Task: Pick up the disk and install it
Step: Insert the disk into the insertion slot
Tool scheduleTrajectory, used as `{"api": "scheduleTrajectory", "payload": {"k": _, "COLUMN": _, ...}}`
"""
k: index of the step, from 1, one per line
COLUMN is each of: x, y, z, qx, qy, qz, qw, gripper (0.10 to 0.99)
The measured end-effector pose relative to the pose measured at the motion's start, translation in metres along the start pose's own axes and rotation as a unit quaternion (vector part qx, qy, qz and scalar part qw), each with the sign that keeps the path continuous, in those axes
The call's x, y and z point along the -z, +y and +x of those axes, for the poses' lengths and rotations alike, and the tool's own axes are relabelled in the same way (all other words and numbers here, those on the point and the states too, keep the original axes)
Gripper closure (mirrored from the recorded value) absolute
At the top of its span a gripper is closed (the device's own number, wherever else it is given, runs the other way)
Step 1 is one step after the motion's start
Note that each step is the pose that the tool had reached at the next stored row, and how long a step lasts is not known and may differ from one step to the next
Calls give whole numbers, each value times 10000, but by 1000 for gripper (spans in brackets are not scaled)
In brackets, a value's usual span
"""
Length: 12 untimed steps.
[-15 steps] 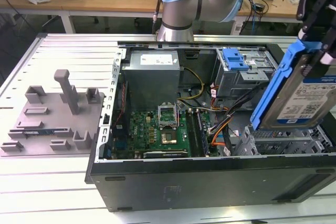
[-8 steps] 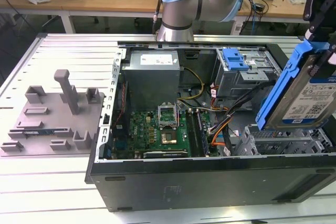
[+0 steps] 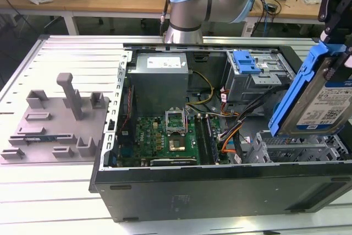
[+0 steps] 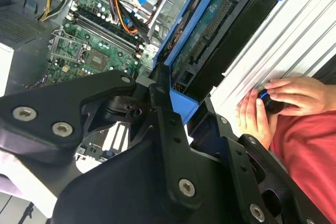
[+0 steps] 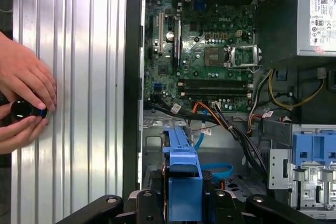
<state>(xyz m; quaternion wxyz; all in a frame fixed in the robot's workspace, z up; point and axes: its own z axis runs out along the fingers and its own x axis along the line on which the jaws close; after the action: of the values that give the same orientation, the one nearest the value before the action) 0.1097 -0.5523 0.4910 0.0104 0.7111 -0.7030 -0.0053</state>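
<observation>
The disk [image 3: 319, 100], a silver drive with a white-and-blue label in a bright blue caddy rail, hangs tilted on edge above the open computer case at the exterior view's right. My black gripper [image 3: 333, 41] is shut on its upper end. The second wrist view has the fingers [image 4: 167, 129] clamped on the caddy, with the disk [image 4: 210, 40] showing its circuit-board side. In the first wrist view the disk [image 5: 183, 174] is seen edge-on between the gripper [image 5: 184, 205] parts, over the metal drive cage [image 5: 152, 145].
The open case holds a green motherboard [image 3: 170, 136], a grey power supply [image 3: 159, 78], loose cables and a grey drive bay with a blue latch [image 3: 246, 61]. A grey fixture plate [image 3: 55, 119] lies at the exterior view's left. A person's hands [image 5: 23, 98] hold a black knob beside the case.
</observation>
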Motion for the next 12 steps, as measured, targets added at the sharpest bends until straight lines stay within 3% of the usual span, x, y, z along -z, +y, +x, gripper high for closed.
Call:
{"api": "scheduleTrajectory", "payload": {"k": 6, "x": 1, "y": -15, "z": -80, "qx": -1, "qy": 0, "qz": 0, "qw": 10000, "gripper": 722}}
{"api": "scheduleTrajectory", "payload": {"k": 12, "x": -5, "y": -37, "z": -86, "qx": -64, "qy": -1, "qz": 0, "qw": 10000, "gripper": 722}}
